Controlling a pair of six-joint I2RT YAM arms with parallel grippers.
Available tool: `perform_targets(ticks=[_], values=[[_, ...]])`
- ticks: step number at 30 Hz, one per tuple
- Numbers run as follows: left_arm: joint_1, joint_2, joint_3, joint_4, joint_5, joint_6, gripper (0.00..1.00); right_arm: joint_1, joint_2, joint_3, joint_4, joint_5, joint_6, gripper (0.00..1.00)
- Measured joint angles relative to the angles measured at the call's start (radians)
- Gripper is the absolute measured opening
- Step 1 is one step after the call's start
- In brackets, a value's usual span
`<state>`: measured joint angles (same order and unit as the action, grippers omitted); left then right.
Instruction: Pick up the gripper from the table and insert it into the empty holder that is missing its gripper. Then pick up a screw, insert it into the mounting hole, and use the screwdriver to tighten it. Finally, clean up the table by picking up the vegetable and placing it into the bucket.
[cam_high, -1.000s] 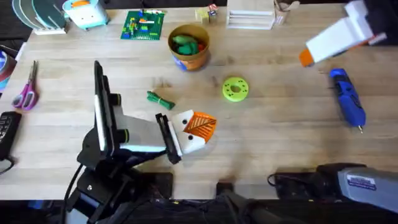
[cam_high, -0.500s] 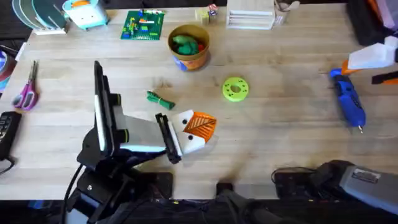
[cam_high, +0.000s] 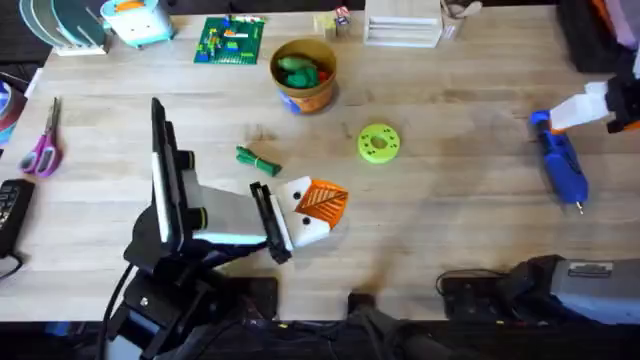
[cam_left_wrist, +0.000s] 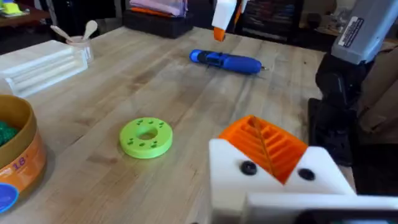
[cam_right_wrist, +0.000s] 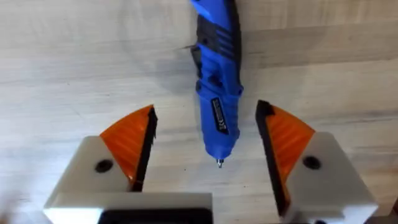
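Nearest the bases, the left pincer (cam_high: 310, 212) rests low on the bench (cam_high: 450, 210), its white-and-orange fingers pressed together and clenched on nothing. Just beyond it lie the vegetable (cam_high: 257, 159) and a lime-green disc (cam_high: 378, 142). Farther back stands the bucket (cam_high: 304, 73) with green pieces inside. Off at the right edge, the right pincer (cam_right_wrist: 211, 152) hangs spread wide over the screwdriver (cam_right_wrist: 216, 93), an orange pad on either side of the blue body, neither touching it.
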<state>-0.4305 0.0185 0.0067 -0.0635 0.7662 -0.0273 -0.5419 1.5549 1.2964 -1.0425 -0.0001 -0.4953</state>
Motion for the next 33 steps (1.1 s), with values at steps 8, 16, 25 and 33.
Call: perform_targets(ticks=[8, 16, 25, 33], values=[[0.000, 0.000, 0.000, 0.000, 0.000, 0.000, 0.006, 0.000, 0.162, 0.000, 0.038, -0.004, -0.059, 0.926], [0.000, 0.000, 0.000, 0.000, 0.000, 0.000, 0.006, 0.000, 0.241, -0.002, 0.158, -0.004, -0.084, 0.926], [0.000, 0.000, 0.000, 0.000, 0.000, 0.000, 0.006, 0.000, 0.310, -0.002, 0.162, -0.004, -0.089, 0.925], [0.000, 0.000, 0.000, 0.000, 0.000, 0.000, 0.006, -0.001, 0.320, -0.002, 0.173, 0.011, -0.090, 0.750]])
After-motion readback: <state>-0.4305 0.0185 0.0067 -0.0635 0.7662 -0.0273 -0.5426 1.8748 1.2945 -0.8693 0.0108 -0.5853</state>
